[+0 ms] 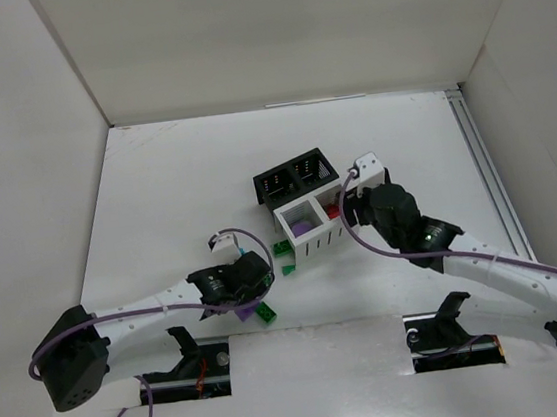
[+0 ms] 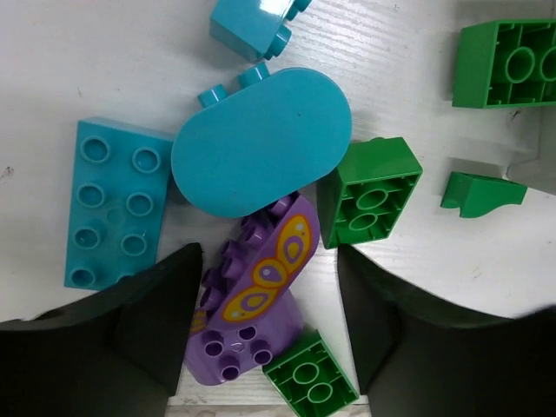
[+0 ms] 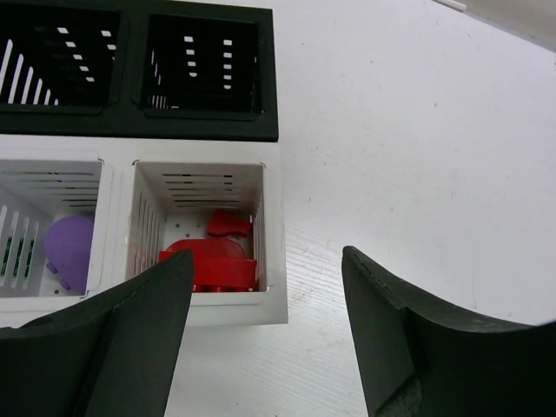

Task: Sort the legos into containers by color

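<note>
My left gripper (image 2: 269,261) is open, low over a loose pile of legos, its jaws either side of a purple brick with a yellow butterfly print (image 2: 261,278). Around it lie a teal plate (image 2: 113,200), a teal oval piece (image 2: 261,139), a small teal brick (image 2: 252,26) and green bricks (image 2: 369,191) (image 2: 308,378) (image 2: 504,65). My right gripper (image 3: 268,256) is open and empty over the near right corner of the white bin (image 3: 271,226). Its right cell holds red bricks (image 3: 213,261); its left cell holds a purple piece (image 3: 69,248). Both cells of the black bin (image 3: 130,126) look empty.
In the top view the bins (image 1: 313,247) (image 1: 289,172) stand together mid-table, the black one behind. Green bricks (image 1: 290,266) (image 1: 267,312) lie between the white bin and my left gripper (image 1: 244,278). White walls enclose the table; a rail (image 1: 486,175) runs along the right side.
</note>
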{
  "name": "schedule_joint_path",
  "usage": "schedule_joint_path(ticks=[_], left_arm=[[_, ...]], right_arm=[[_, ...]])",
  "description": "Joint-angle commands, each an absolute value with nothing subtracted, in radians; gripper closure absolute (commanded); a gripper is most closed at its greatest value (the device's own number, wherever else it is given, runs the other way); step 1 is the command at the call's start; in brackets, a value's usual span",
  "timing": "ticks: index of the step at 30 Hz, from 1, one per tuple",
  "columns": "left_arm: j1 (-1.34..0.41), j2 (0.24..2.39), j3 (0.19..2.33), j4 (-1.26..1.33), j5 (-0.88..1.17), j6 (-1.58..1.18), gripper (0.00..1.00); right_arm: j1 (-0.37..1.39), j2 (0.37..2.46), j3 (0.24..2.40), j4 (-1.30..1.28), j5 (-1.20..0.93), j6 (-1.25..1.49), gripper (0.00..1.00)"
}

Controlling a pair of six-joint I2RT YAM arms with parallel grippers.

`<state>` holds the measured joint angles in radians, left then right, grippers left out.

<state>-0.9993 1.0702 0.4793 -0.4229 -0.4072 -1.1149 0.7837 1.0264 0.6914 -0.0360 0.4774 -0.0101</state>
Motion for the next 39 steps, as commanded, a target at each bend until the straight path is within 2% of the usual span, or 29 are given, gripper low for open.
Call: schedule_joint_path(ticks=[1, 2, 4, 10, 15, 18, 21, 22, 27, 33, 38, 39], left_arm=[[-0.996, 1.081, 0.523, -0.419, -0.416, -1.081, 0.45], [-0.996, 1.081, 0.523, -0.428, -0.405, -1.081, 0.52], [-0.996, 1.081, 0.523, -0.437, -0.405, -1.081, 0.54], [-1.005, 1.042, 0.535, -0.451, -0.385, -1.091, 0.76], [-1.035, 0.965, 0.601, -0.534, -0.434, -1.101, 0.88], [-1.035, 0.899, 0.678, -0.555, -0.477, -1.063, 0.89], [-1.035, 0.867, 0.750, -0.454, -0.495, -0.930, 0.89], [-1.035, 0.867, 0.767, -0.416, -0.495, -0.889, 0.89], [-1.035, 1.038, 0.937, -0.224, -0.466, -0.687, 0.89], [-1.012, 1.297, 1.167, -0.235, -0.479, -0.604, 0.89], [-0.980, 1.425, 1.216, -0.244, -0.446, -0.592, 0.78], [-0.980, 1.425, 1.227, -0.244, -0.446, -0.592, 0.69]], right_arm=[[0.772, 0.970, 0.674, 0.014, 0.443, 0.014, 0.26], [0.761, 0.969, 0.663, 0.014, 0.443, 0.014, 0.25], [0.761, 0.956, 0.653, 0.014, 0.443, 0.023, 0.25], [0.761, 0.933, 0.634, 0.014, 0.434, 0.034, 0.25], [0.752, 0.901, 0.634, -0.021, 0.425, 0.034, 0.23], [0.752, 0.868, 0.634, -0.081, 0.451, 0.034, 0.17], [0.742, 0.799, 0.634, -0.142, 0.488, 0.034, 0.10], [0.742, 0.760, 0.623, -0.158, 0.488, 0.034, 0.01], [0.742, 0.678, 0.635, -0.293, 0.538, 0.034, 0.01], [0.742, 0.641, 0.644, -0.402, 0.516, 0.023, 0.01], [0.742, 0.630, 0.644, -0.411, 0.465, -0.008, 0.01], [0.742, 0.630, 0.656, -0.420, 0.465, -0.024, 0.01]])
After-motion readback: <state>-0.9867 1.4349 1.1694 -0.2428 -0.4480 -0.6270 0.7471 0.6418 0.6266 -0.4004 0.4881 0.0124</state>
